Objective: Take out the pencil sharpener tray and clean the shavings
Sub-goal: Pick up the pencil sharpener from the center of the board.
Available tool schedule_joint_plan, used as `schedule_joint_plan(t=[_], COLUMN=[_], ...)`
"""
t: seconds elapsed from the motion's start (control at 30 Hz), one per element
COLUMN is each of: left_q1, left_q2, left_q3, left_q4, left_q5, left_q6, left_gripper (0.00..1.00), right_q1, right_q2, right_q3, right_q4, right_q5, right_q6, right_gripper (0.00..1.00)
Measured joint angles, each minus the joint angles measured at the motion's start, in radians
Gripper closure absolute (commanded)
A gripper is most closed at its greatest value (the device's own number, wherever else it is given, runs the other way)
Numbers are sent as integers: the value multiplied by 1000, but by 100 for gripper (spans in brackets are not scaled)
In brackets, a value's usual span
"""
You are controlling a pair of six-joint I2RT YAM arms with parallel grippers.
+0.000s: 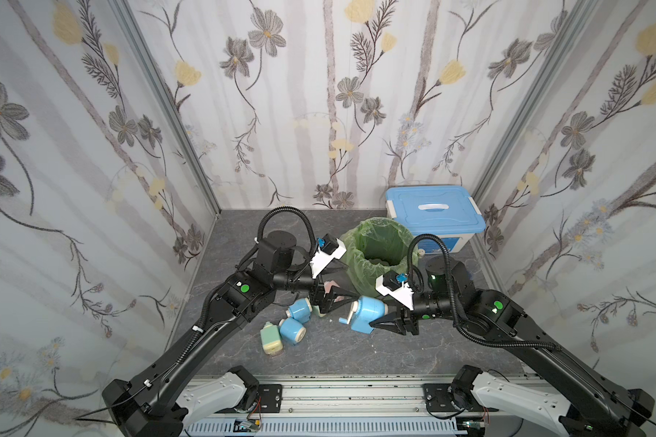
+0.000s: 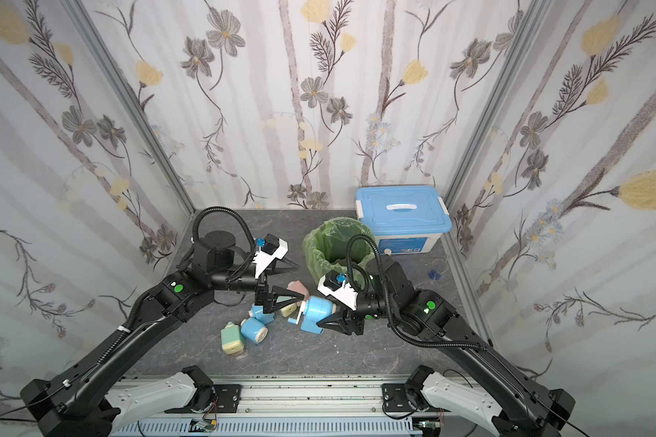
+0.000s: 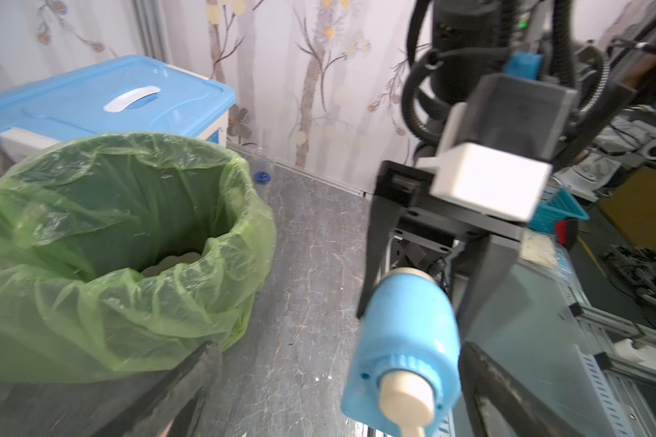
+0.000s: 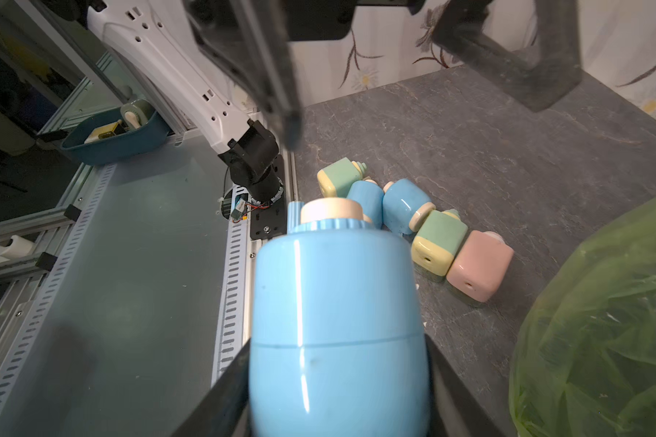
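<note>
Right wrist — sharpener [image 4: 334,287] within right hand [image 4: 336,346]

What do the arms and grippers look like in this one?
The left arm and right arm are black, with white base links, round green stickers and ribbed black cables. The left gripper and right gripper have black triangular fingers, plus white camera housings with blue connectors.

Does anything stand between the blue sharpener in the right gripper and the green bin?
Nothing visible does: only bare table lies between the blue sharpener, clamped in the right gripper, and the green bin.
</note>
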Motion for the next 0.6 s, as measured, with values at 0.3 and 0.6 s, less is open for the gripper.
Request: schedule_joint_plan(t=[0.3,0.6], left_q1=[-34,-71], left_q2=[67,107], left_q3=[43,57], left_q4=[-89,-103], left_q5=[121,136], left_q6=[11,19], left_gripper=[1,1], right_q1=[-20,-25], right_q2=[6,28], right_q3=[37,56], right_q4=[-1,-2], right_q5=[-27,-53], right_q6=[-1,-3], right_gripper=[52,52])
